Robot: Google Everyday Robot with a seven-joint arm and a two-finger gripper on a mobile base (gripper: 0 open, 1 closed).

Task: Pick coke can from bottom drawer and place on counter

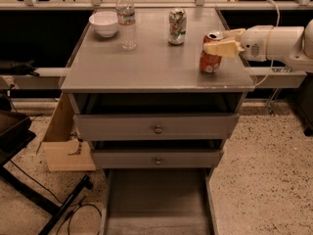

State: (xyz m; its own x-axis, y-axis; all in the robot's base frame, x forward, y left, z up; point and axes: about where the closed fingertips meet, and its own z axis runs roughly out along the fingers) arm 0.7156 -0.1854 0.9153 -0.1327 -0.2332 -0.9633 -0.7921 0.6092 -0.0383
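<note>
The coke can is red-orange with a silver top and stands at the right side of the counter, close to its right edge. My gripper reaches in from the right on a white arm. Its pale fingers are at the can's upper part, one in front and one behind, and are opening. The can's base looks level with the counter top. The bottom drawer is pulled out below the cabinet, a shallow grey tray with nothing showing in it.
A green-and-white can, a clear water bottle and a white bowl stand at the back of the counter. Two knobbed drawers are closed. A cardboard box and a black chair base are at the left.
</note>
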